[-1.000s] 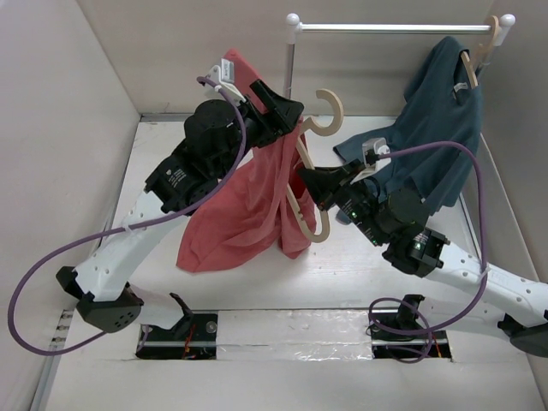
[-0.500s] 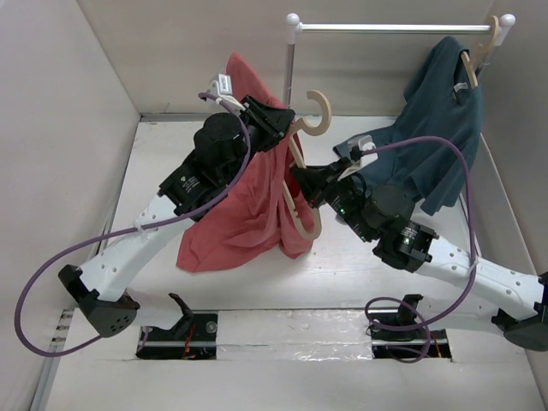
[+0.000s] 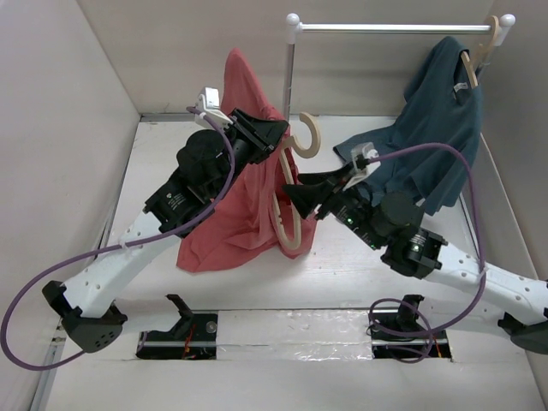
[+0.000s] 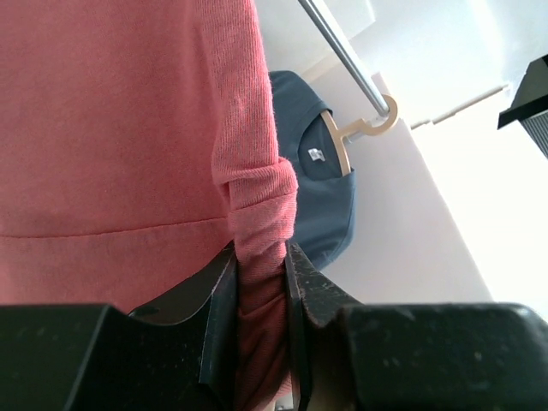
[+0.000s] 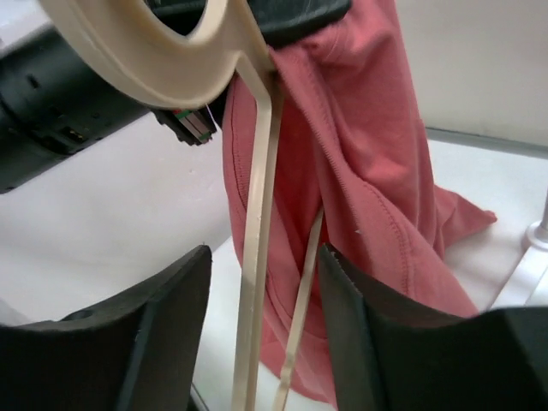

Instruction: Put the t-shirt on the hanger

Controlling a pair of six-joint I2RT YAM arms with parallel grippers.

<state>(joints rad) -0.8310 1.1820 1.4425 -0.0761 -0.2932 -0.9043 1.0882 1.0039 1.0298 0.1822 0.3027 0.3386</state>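
- The left hand (image 4: 261, 282) is clamped shut on a bunched fold of the coral-red, plain cotton t-shirt (image 3: 240, 205). It is held high above the middle of the white worktop (image 3: 342, 265), toward the far edge, so the cloth hangs long and the opening falls free for threading.
- The shirt's lower end pools on the worktop just left of centre. That slack looks deliberate, leaving cloth to slide over the wood.
- The pale beige wooden hanger with the curved hook (image 3: 279, 224) stands almost on end right beside the shirt, hook up near the left hand. One arm is tucked inside the red cloth while the other shows bare.
- The right hand (image 5: 257, 308) is at the hanger from the right, with the thin wooden arm running between its fingers. The wrist view shows that they merely straddle it and do not pinch it.
- In the far right corner a dark teal shirt (image 3: 445, 103) hangs from its own hanger on the metal rail (image 3: 394, 28), well apart from the action.
- The second shoulder is not yet covered.
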